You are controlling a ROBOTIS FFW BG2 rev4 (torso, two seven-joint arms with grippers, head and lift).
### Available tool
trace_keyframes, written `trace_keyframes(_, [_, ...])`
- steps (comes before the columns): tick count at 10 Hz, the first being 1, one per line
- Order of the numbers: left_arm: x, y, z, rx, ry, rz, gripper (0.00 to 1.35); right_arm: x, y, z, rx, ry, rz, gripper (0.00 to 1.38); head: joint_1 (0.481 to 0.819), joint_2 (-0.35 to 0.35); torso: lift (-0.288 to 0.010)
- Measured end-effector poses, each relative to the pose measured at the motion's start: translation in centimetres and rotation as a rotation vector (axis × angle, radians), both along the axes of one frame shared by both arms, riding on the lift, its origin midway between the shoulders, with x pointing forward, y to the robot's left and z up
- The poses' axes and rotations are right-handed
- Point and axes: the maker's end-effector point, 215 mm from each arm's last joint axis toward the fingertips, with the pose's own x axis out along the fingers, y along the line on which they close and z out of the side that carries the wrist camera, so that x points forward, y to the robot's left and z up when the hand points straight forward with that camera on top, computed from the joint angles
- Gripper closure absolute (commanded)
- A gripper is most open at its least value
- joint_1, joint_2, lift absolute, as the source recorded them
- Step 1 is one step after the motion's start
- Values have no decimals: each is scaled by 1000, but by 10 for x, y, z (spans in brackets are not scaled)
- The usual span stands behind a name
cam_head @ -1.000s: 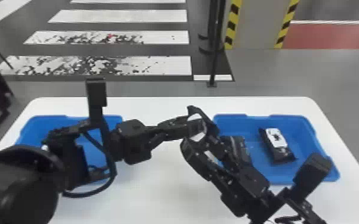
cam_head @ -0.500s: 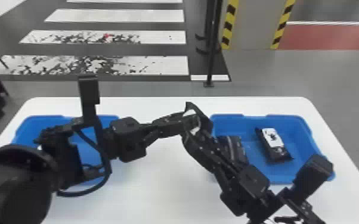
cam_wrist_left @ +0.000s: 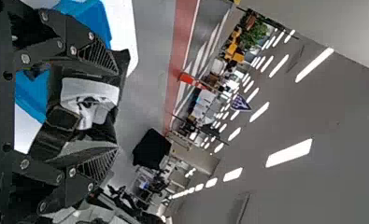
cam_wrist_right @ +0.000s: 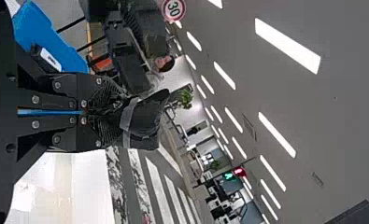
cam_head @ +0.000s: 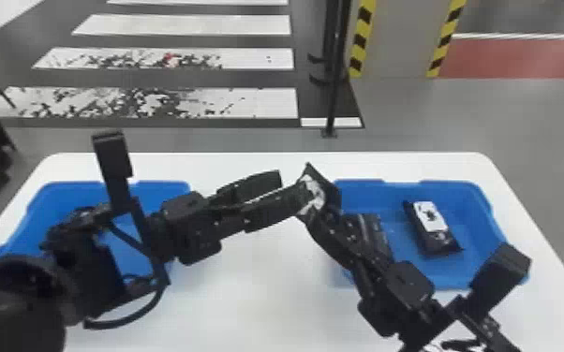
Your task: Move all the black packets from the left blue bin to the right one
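Note:
My left gripper [cam_head: 290,188] is over the table between the bins, its fingers spread around a black packet [cam_head: 315,193]. In the left wrist view, the packet's white label [cam_wrist_left: 72,88] lies between the parted fingers of the left gripper [cam_wrist_left: 112,109]. From the other side my right gripper [cam_head: 319,223] is shut on that packet; the right wrist view has the right gripper [cam_wrist_right: 108,114] pinching the packet [cam_wrist_right: 147,119]. The right blue bin [cam_head: 454,187] holds a packet with a white label [cam_head: 431,224] and another dark packet [cam_head: 374,231]. My left arm covers much of the left blue bin [cam_head: 164,188].
Both bins stand on a white table [cam_head: 257,304], with bare tabletop between them. My left arm reaches across the left bin, and my right forearm crosses the right bin's near left corner. Beyond the table's back edge stands a dark pole [cam_head: 335,93].
The left gripper has opened and its fingers have come apart at the packet. The right gripper has closed on the packet, which stays nearly in place.

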Motion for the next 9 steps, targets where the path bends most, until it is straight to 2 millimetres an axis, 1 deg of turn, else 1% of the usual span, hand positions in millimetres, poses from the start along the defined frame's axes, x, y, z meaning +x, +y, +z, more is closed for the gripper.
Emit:
trace_keyframes(1, [-2,3,8,-34,-10,4,139,8,-14,-13,-33,11,-25,1277,695,-18,-154])
trace_keyframes(2, [-4,10,14,-47,-20,17,139,23,-35,-29,-84,20,-63,1277,695,-37,-154])
trace_keyframes(3, [-4,19,17,-48,-30,38,139,42,-62,-47,-141,32,-111,1277,695,-50,-154])
trace_keyframes(4, [-2,32,18,-47,-40,69,139,61,-93,-67,-195,57,-159,1277,695,-77,-154])
trace_keyframes(5, [1,48,19,-47,-54,109,140,78,-120,-89,-248,89,-198,1277,695,-95,-154])
trace_keyframes(6, [3,67,17,-41,-64,151,140,90,-145,-107,-297,119,-233,1230,695,-101,-154])
trace_keyframes(7, [7,89,14,-23,-74,200,136,95,-165,-120,-328,148,-260,1001,695,-99,-154])
trace_keyframes(8, [11,113,11,1,-85,255,136,95,-177,-127,-340,166,-277,608,695,-92,-154])
trace_keyframes(9, [15,136,11,36,-106,308,136,91,-184,-129,-352,171,-287,269,695,-72,-154])
